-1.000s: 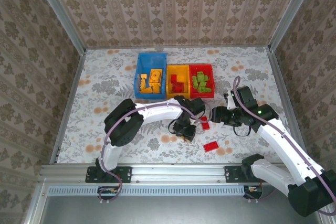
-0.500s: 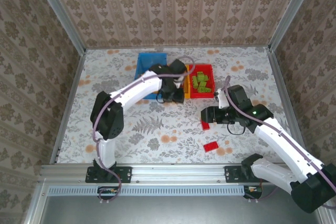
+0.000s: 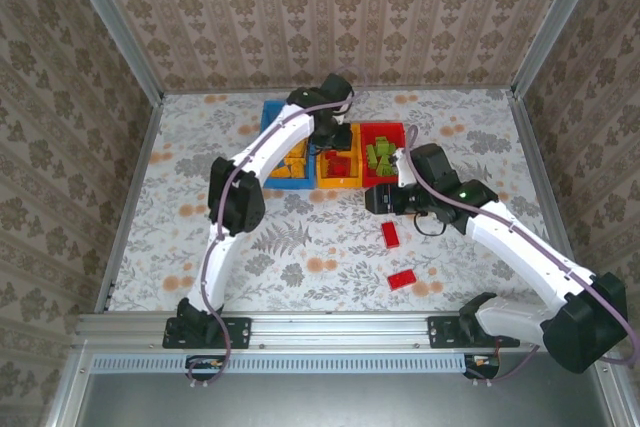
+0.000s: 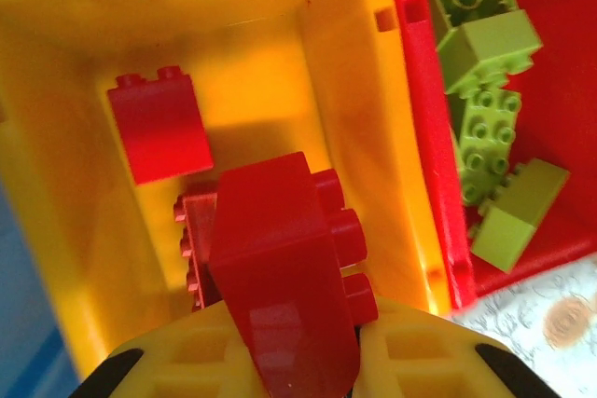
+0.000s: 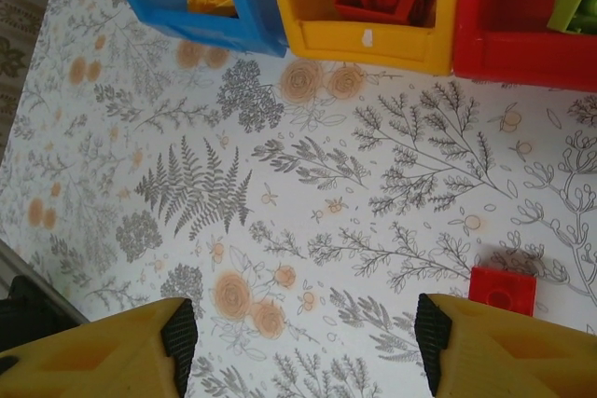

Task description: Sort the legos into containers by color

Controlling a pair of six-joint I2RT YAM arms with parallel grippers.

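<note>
Your left gripper point(image 4: 284, 351) is clamped on a red brick point(image 4: 280, 258), hanging over the yellow bin point(image 4: 354, 90), where other red legos point(image 4: 154, 128) already lie. Reds go here by the look of it; the greens point(image 4: 485, 90) sit in the red bin point(image 4: 410, 62) next door. Step in hand: the drop. The brick hangs toward the wall shared with the red bin, so nudge toward the yellow bin's middle first. Open fully so the studs don't catch on a pad, and go low enough that it won't bounce out.

Your right gripper point(image 5: 306, 342) is spread wide and empty above the tabletop point(image 5: 326, 184). A loose red brick point(image 5: 502, 288) lies near one finger, outside the gap, so centre over it before descending. A red plate point(image 3: 402, 280) lies nearer the bases, apart from it.
</note>
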